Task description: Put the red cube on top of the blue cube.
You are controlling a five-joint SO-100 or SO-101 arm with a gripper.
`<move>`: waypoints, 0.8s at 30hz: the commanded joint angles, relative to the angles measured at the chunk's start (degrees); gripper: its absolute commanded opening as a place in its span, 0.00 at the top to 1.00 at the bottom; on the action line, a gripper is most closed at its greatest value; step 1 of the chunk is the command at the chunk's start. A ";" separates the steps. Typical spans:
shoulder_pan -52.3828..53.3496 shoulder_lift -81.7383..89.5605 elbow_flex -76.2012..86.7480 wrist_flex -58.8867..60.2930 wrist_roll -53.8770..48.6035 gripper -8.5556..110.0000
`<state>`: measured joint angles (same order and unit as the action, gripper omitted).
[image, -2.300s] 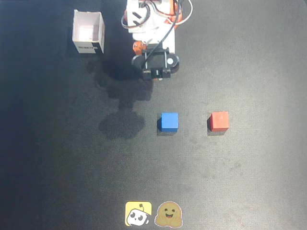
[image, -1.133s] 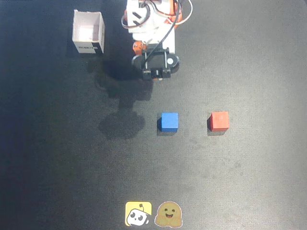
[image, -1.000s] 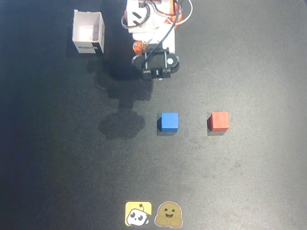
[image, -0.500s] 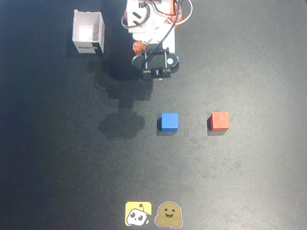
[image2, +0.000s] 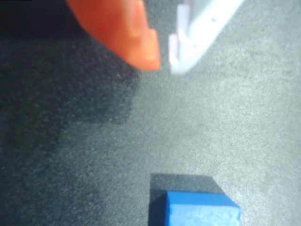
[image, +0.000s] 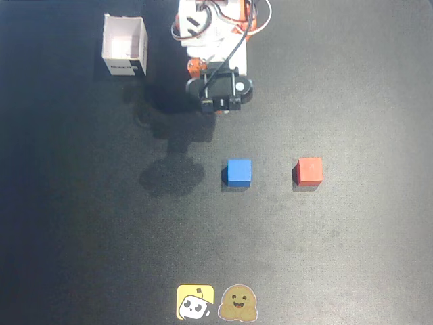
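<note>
Dark matte table (image: 352,257) all round, so both cubes are easy to spot. From overhead the red cube (image: 309,170) sits flat on the table right of the blue cube (image: 239,171), well apart from it, both squared up and in a row. Nothing is stacked yet.

Up top the arm is folded near its base, and the tool (image2: 163,65) is empty, its orange and white fingertips nearly together with just a thin slit between. The wrist view shows only the blue cube (image2: 197,209) at its bottom edge, no red one.

So the step in hand is the reach for red, I'd say. Swing toward the right of the overhead view, open wide before dropping, come down straight with the fingers across two flat faces, and close centred so it won't twist. The white box (image: 125,46) at upper left and the stickers (image: 216,302) at the bottom are well clear.
</note>
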<state>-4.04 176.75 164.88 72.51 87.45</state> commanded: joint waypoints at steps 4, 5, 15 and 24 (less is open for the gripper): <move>0.35 0.44 -0.26 0.18 -0.35 0.92; 0.35 0.44 -0.26 0.18 -0.35 0.92; -0.26 0.44 -0.26 -0.09 -0.18 0.92; -1.76 -6.42 -6.59 -2.46 -3.69 0.92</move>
<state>-4.48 175.43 163.56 71.72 84.46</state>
